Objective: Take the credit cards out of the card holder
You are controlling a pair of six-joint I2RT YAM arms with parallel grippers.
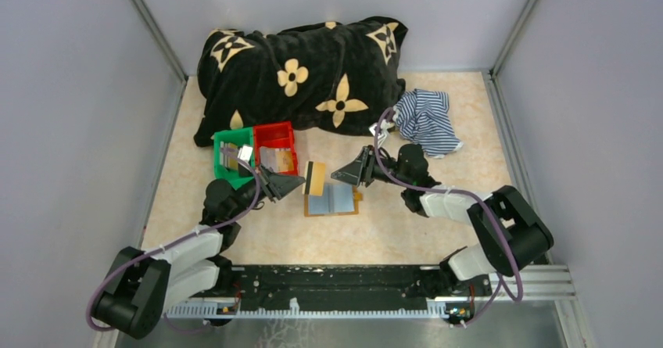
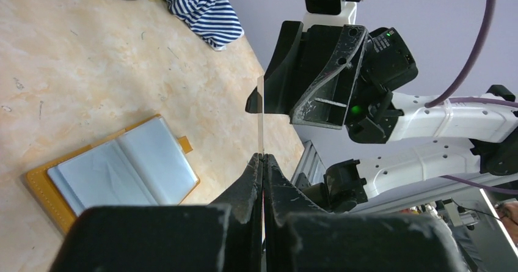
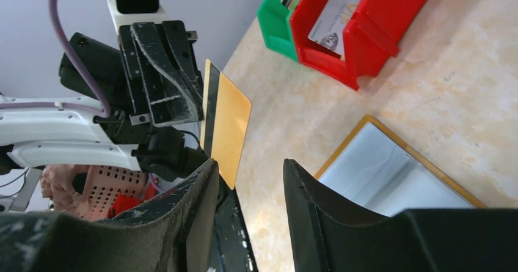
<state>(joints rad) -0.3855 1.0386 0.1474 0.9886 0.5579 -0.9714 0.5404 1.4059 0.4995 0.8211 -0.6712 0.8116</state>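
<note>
The left gripper (image 2: 262, 157) is clamped on a thin, stiff yellow card (image 3: 227, 122) with a glossy black stripe, holding it above the marbled table (image 1: 391, 231). The right gripper (image 3: 247, 168) has its jaws spread, empty, just beside the card's free end. At frame centre, the tan card holder (image 1: 332, 199) lies open and flat, its smooth grey-blue pockets facing up.

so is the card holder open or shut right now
Open: the card holder lies spread flat on the table, its two grey-blue inner halves facing up side by side with the tan border showing around them.
</note>
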